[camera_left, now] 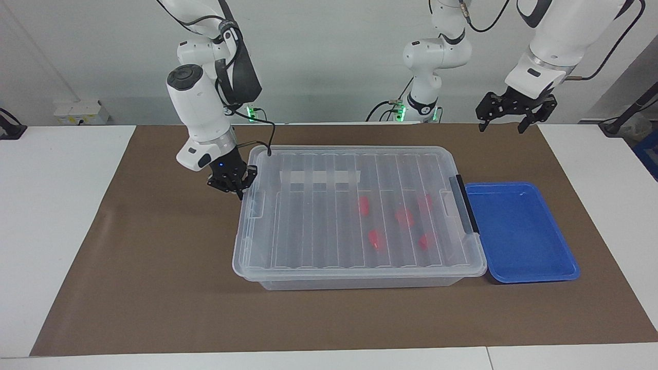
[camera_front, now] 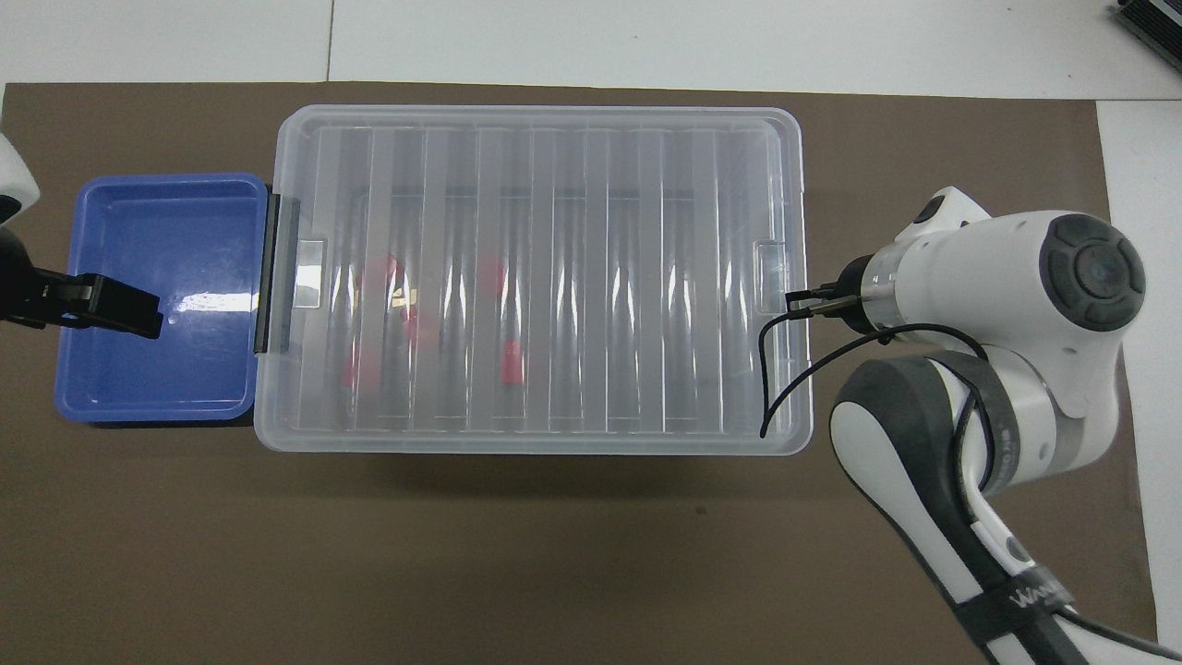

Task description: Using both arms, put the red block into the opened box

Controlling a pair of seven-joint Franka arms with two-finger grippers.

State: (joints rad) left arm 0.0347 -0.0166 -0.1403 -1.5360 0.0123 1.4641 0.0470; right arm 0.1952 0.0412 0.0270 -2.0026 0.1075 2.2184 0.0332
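Observation:
The clear box stands mid-mat with its ribbed lid squarely on it. Several red blocks show through the lid, toward the left arm's end; they look alike. My right gripper is shut with nothing in it, its tip at the lid's end edge on the right arm's side. My left gripper hangs open and empty, high over the blue tray's end of the mat, and waits.
A shallow blue tray lies against the box's dark grey handle at the left arm's end. A black cable from the right wrist droops over the lid's corner. Brown mat surrounds the box.

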